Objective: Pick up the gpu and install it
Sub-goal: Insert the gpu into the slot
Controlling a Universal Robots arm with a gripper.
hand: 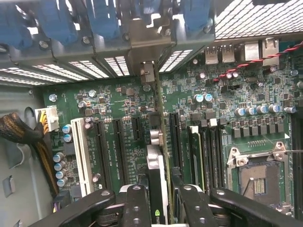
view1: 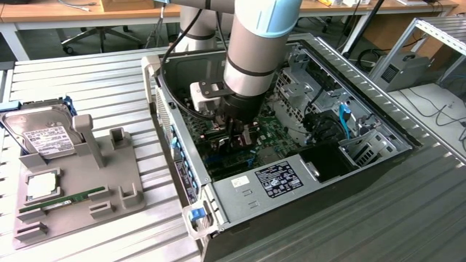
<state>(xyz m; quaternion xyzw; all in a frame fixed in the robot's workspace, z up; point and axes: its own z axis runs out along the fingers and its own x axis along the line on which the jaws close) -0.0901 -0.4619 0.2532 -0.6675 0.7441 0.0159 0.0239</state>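
Observation:
The gpu [hand: 157,176] stands on edge over the green motherboard [hand: 118,99], in line with a long expansion slot. Its silver end bracket [hand: 147,72] reaches the slotted back wall of the computer case [view1: 169,117]. My gripper [hand: 162,196] is shut on the gpu, with a black finger [hand: 135,201] on each side of the card's upper edge. In the exterior view my gripper [view1: 237,143] is deep inside the open case, low over the motherboard, with the arm coming straight down from above.
A white slot [hand: 83,156] and black slots lie beside the card, and an open CPU socket [hand: 258,182] further off. Braided cables [hand: 19,130] run along the case wall. Outside, a grey tray [view1: 80,191] holds a hard drive [view1: 43,136], a CPU [view1: 42,186] and a RAM stick [view1: 62,201].

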